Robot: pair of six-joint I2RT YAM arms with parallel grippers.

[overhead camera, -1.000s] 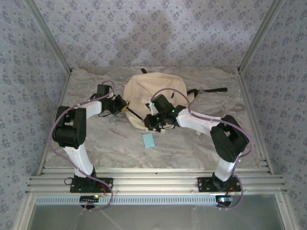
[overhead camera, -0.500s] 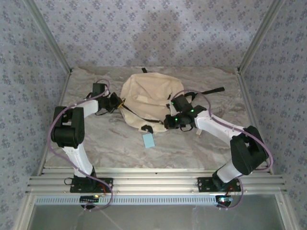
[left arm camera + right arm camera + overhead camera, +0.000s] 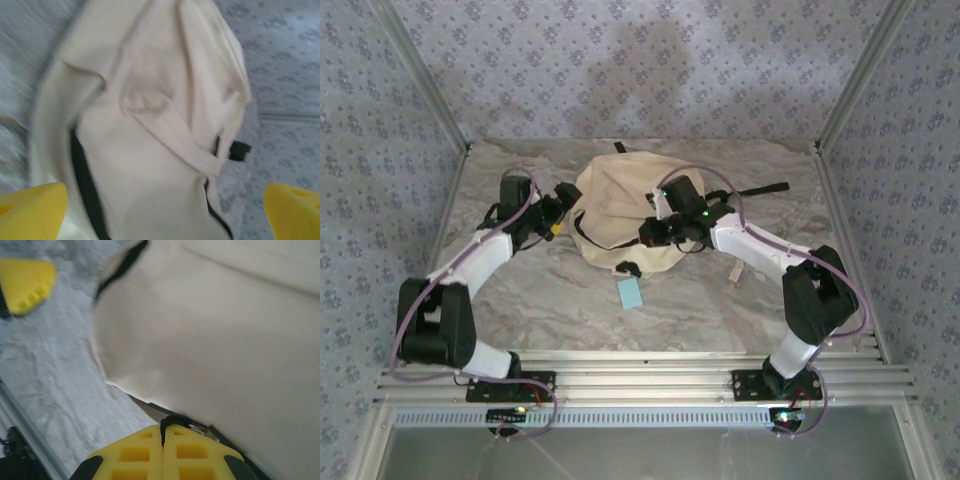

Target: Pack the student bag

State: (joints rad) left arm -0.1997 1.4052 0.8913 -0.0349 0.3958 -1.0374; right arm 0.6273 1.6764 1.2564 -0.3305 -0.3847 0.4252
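student bag [image 3: 615, 195], blue card [image 3: 630, 293] near — marbled table [image 3: 530, 300]

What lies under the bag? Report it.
The bag lies on the marble table, and its fabric hides anything beneath. A blue card lies on the table in front of it, not under it.

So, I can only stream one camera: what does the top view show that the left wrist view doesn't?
The top view adds a blue card lying on the table just in front of the bag, and the right hand at the bag's near side. The left wrist view adds close detail: fabric folds, a black zipper line, and the left hand with its yellow fingers spread wide. Both views share the bag and the open left hand facing it.
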